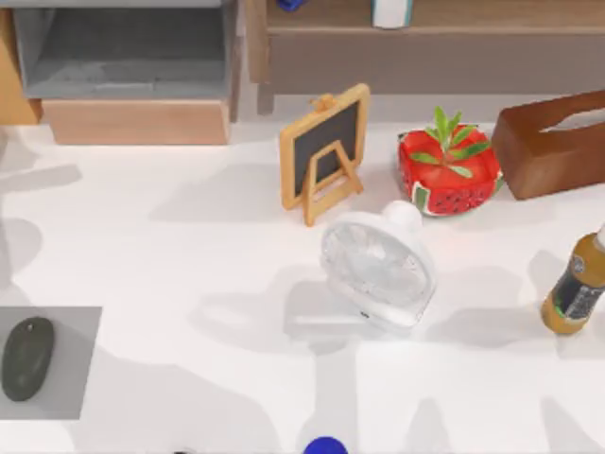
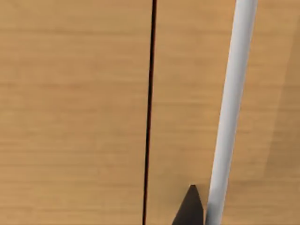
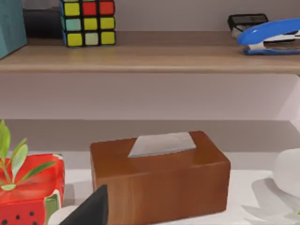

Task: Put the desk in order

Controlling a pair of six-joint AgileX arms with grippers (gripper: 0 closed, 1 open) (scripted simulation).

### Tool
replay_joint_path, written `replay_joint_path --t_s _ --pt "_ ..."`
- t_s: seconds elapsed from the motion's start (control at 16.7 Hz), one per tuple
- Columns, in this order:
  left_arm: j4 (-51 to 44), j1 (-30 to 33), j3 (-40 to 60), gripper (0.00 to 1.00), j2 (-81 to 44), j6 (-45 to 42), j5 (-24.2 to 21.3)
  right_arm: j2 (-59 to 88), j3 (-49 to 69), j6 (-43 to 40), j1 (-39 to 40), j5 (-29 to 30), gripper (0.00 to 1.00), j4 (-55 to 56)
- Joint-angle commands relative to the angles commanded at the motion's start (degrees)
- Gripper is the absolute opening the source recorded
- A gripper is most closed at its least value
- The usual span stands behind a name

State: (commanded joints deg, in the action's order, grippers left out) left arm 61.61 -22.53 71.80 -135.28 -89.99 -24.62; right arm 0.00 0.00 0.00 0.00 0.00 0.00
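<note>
The white desk (image 1: 189, 255) holds a small chalkboard easel (image 1: 324, 151), a white fan (image 1: 378, 265) standing upright, a watermelon-patterned plant pot (image 1: 446, 170), a brown tissue box (image 1: 553, 142) and a yellow-brown bottle (image 1: 575, 291) at the right edge. A dark mouse (image 1: 26, 357) rests on a grey pad (image 1: 76, 378) at the left. A dark tip of my left gripper (image 2: 190, 211) hangs close to a wooden front with a white bar handle (image 2: 229, 112). A dark tip of my right gripper (image 3: 91, 208) is near the tissue box (image 3: 159, 180) and the pot (image 3: 30, 187).
An open grey drawer (image 1: 123, 57) with a wooden front stands at the back left. A wooden shelf (image 3: 150, 56) at the back carries a colour cube (image 3: 88, 22) and a blue stapler (image 3: 269, 35). A blue object (image 1: 325, 446) pokes in at the front edge.
</note>
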Motion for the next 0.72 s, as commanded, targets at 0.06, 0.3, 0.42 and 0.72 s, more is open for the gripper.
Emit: replay_joint_path --t_s 0.06,0.3,0.42,0.72 --pt "0.0 0.0 0.0 1.0 0.0 0.0 0.0 0.0 0.0 0.0 0.0 0.0 1.0 0.0" --pt "0.0 0.0 0.0 1.0 0.0 0.0 0.0 0.0 0.0 0.0 0.0 0.0 1.0 0.0" --pt "-0.5 -0.4 -1.1 1.0 -0.9 0.2 0.0 0.0 0.0 0.0 0.0 0.0 1.0 0.0" --pt "2.1 -1.4 -5.8 1.0 1.7 0.3 -1.2 0.0 0.0 0.0 0.0 0.0 1.0 0.0"
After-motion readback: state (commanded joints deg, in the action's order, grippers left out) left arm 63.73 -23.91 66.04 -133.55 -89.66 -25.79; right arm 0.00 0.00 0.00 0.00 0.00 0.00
